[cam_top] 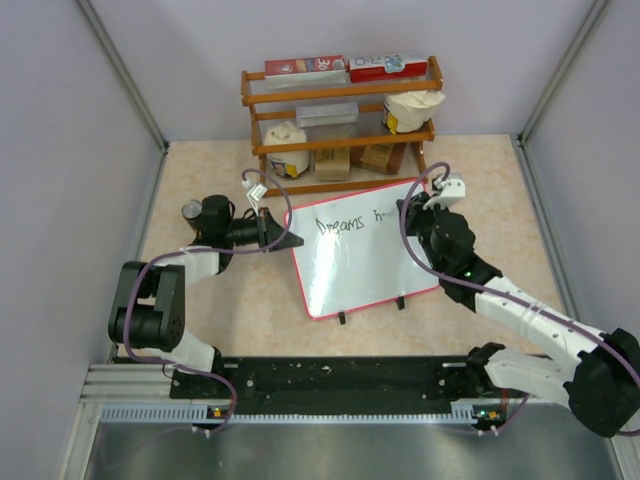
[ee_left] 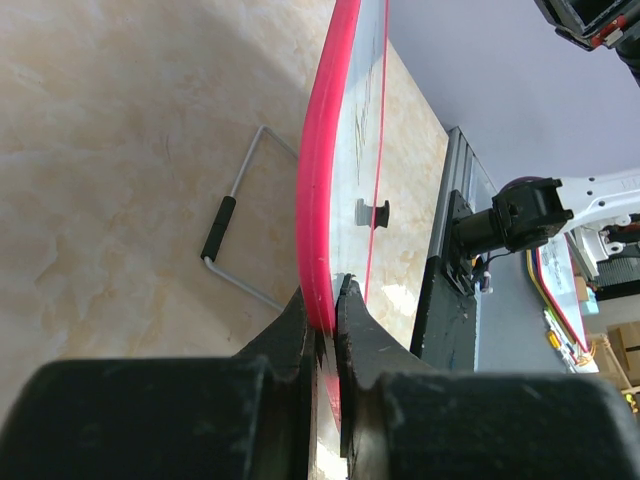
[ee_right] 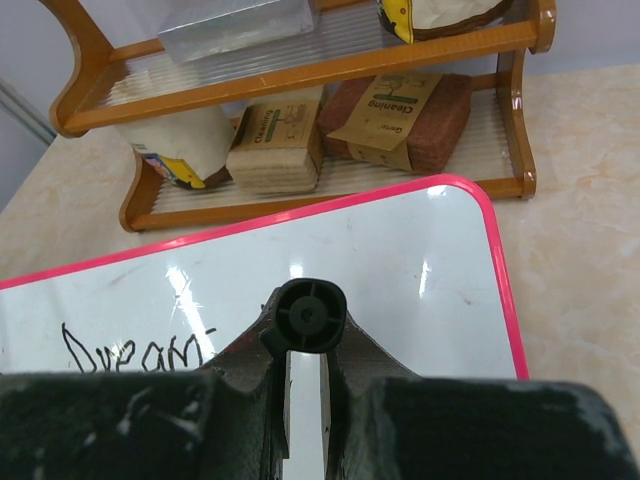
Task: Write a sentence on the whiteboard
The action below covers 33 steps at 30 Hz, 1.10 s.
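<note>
The whiteboard (cam_top: 360, 265), white with a thin red frame, lies tilted in the middle of the table, two black tabs on its near edge. Black lettering (cam_top: 340, 225) reads "Dreams" with the start of another word beside it. My left gripper (cam_top: 285, 240) is shut on the board's left edge; in the left wrist view the red frame (ee_left: 318, 200) runs between the jaws of that gripper (ee_left: 326, 318). My right gripper (cam_top: 412, 212) is shut on a black marker (ee_right: 305, 315), seen end-on, over the board's upper right part (ee_right: 400, 270). The marker tip is hidden.
A wooden three-tier rack (cam_top: 340, 120) with boxes, jars and packets stands just behind the board, also in the right wrist view (ee_right: 300, 75). A wire handle with a black grip (ee_left: 225, 245) lies on the table under the board. Grey walls enclose the table.
</note>
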Each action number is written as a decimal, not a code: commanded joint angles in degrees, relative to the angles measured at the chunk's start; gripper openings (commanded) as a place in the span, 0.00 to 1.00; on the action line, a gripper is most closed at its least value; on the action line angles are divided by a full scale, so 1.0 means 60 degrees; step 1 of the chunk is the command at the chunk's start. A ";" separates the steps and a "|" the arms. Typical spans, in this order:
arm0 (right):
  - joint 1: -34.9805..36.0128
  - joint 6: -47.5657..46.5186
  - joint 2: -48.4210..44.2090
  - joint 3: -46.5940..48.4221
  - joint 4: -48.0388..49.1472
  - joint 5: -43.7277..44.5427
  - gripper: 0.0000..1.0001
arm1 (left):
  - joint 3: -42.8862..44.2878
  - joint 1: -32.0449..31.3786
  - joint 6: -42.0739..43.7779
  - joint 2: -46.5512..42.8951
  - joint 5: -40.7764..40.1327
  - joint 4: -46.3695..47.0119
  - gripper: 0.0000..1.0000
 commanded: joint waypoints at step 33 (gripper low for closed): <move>-0.0311 0.0409 -0.0179 -0.0059 -0.0677 -0.0725 0.00 | -0.0066 -0.0260 0.2044 0.0307 -0.0562 -0.0160 0.00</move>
